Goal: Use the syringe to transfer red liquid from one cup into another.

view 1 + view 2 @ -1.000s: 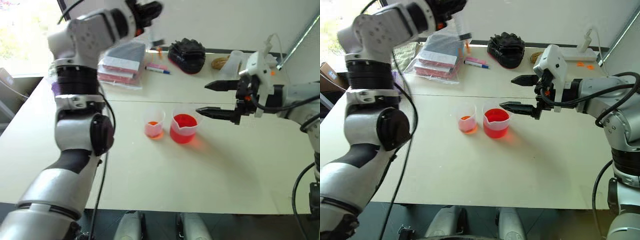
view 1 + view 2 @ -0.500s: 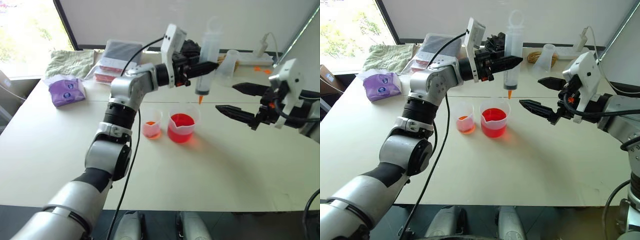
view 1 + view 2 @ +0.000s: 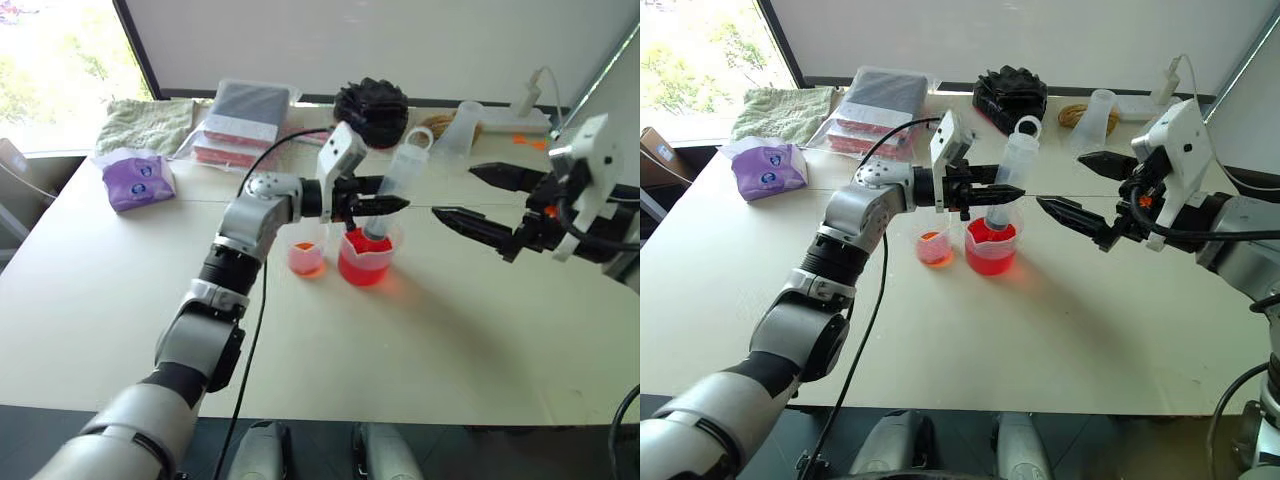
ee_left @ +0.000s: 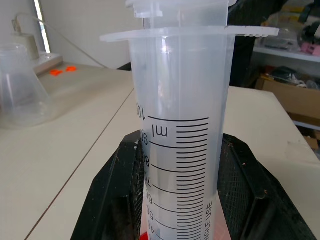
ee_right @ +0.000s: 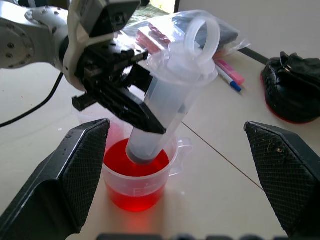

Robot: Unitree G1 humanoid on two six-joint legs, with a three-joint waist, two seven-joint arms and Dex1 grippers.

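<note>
Left arm stretches out across the middle toward three o'clock, wrist level, left gripper (image 3: 992, 192) closed with both black fingers around the syringe barrel. Right arm comes in from the three o'clock side, forearm bent back, its right gripper (image 3: 1068, 190) pointing toward nine o'clock, black fingers (image 5: 82, 165) spread wide apart and holding nothing.

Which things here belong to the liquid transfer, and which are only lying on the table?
Job: syringe in the left gripper; spouted beaker of red liquid; small clear cup.

Lying about: purple tissue pack, green towel, black glove, frosted cup, marker pen.
</note>
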